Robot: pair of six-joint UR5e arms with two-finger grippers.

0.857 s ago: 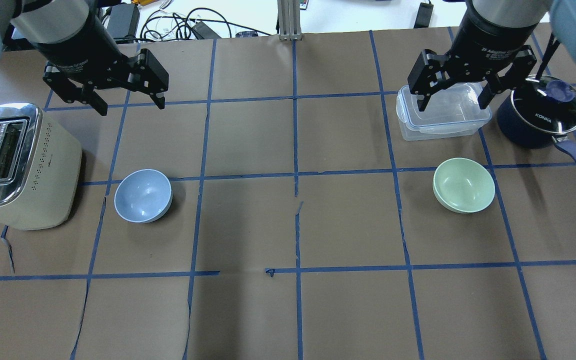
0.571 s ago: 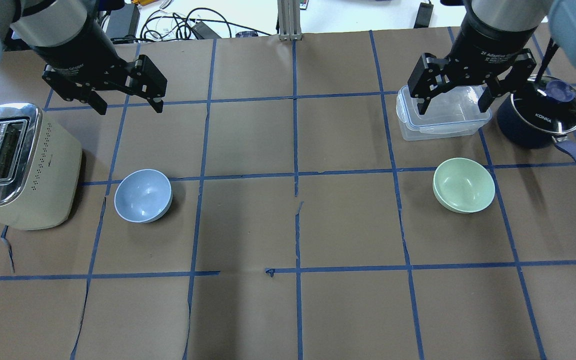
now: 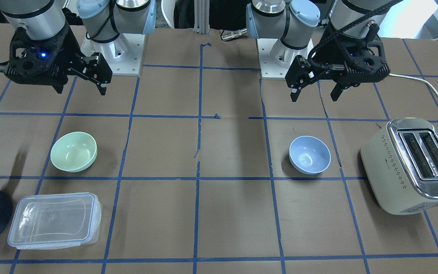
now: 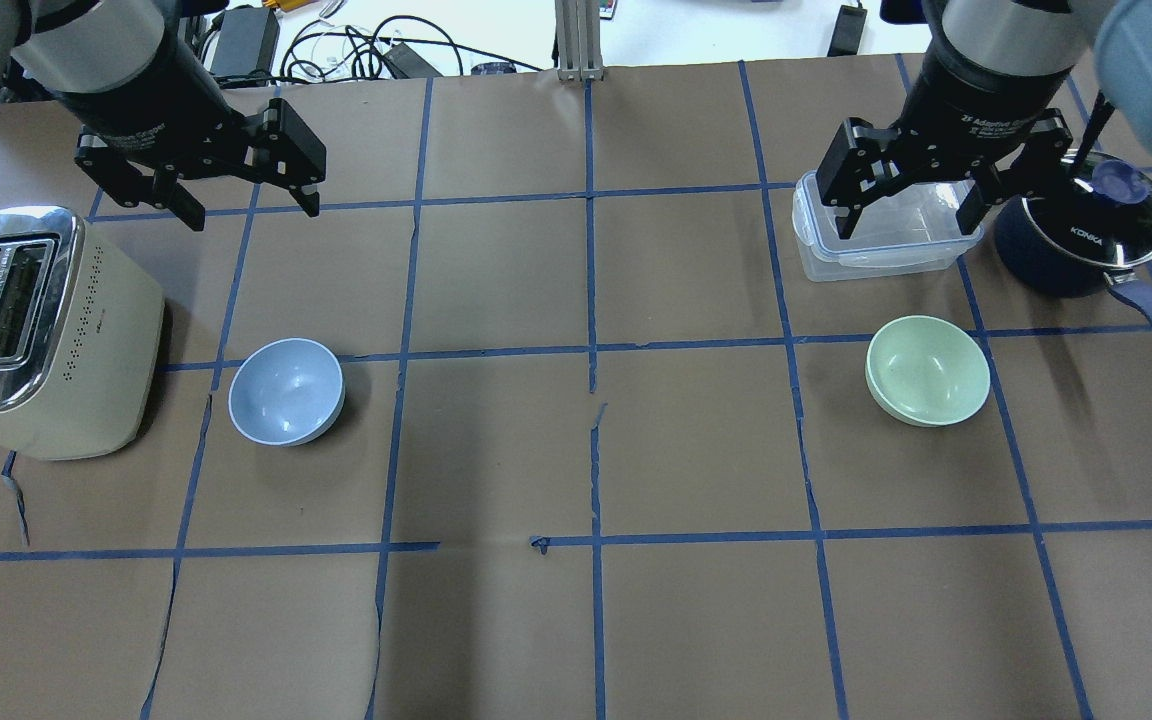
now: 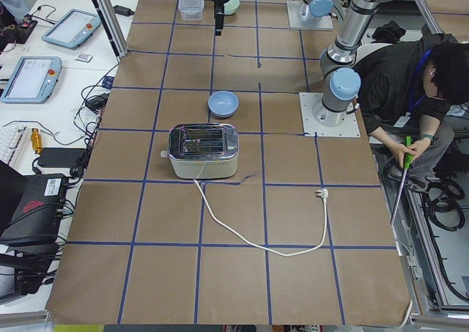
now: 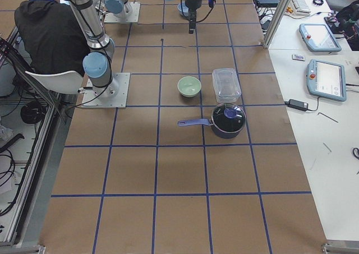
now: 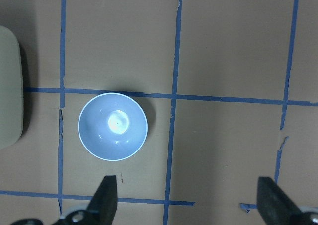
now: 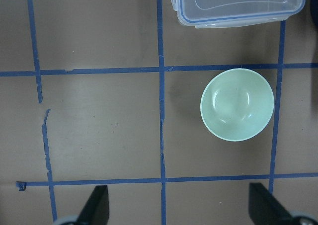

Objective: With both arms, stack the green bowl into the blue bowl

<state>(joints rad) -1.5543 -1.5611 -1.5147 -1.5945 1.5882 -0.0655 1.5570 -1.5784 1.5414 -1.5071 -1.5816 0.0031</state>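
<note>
The green bowl [image 4: 927, 370] sits upright and empty on the table's right half; it also shows in the front view [image 3: 73, 151] and the right wrist view [image 8: 237, 105]. The blue bowl [image 4: 286, 390] sits upright and empty on the left half, beside the toaster, and shows in the left wrist view [image 7: 113, 126]. My left gripper [image 4: 251, 208] is open and empty, high above the table, beyond the blue bowl. My right gripper [image 4: 904, 228] is open and empty, high above the table, about as far out as the green bowl.
A cream toaster [image 4: 36, 330] stands left of the blue bowl. A clear lidded container [image 4: 886, 255] and a dark blue pot [image 4: 1076, 240] with a glass lid and long handle stand behind the green bowl. The toaster's white cord [image 5: 249, 233] trails on the table.
Both grippers have hardly moved, still open. The bowls have not moved.
</note>
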